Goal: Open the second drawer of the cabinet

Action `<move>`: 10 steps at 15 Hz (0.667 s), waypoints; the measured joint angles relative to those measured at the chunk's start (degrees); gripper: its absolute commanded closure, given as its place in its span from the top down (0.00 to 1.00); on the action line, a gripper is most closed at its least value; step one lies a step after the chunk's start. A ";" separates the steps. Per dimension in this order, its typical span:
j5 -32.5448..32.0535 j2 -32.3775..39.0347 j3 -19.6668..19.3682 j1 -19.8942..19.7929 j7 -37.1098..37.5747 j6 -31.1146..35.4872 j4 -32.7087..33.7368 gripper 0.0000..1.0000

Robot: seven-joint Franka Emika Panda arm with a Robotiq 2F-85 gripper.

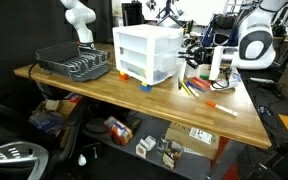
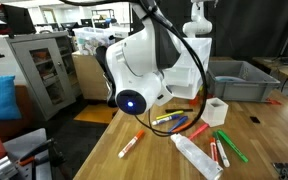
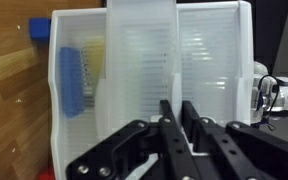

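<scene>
Gripper (image 3: 180,118) jaws stand nearly closed on something, just before the cabinet (image 1: 134,50) front. Midway up the cabinet, the second drawer (image 3: 139,70) looks partly open. Hook its front lip squarely and pull straight out, lest the light cabinet slide.

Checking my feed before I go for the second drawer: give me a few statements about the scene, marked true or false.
1. The cabinet stands upright on the table. True.
2. The pincer is spread wide open. False: it is closed and holds something.
3. A black dish rack sits on top of the cabinet. False: it stands beside the cabinet on the table.
4. Markers lie on the table. True.
</scene>
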 measured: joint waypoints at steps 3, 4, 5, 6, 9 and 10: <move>0.00 -1.53 -0.37 -0.04 -0.66 0.00 -2.27 0.04; 0.01 -2.11 -0.51 -0.07 -0.87 0.00 -3.12 0.04; 0.01 -2.76 -0.67 -0.09 -1.12 0.00 -4.02 0.04; 0.01 -3.34 -0.84 -0.12 -1.39 0.00 -4.94 0.04; 0.03 -5.13 -1.17 -0.26 -1.86 0.00 -7.52 0.04; 0.04 -5.69 -1.29 -0.30 -1.93 0.00 -8.30 0.04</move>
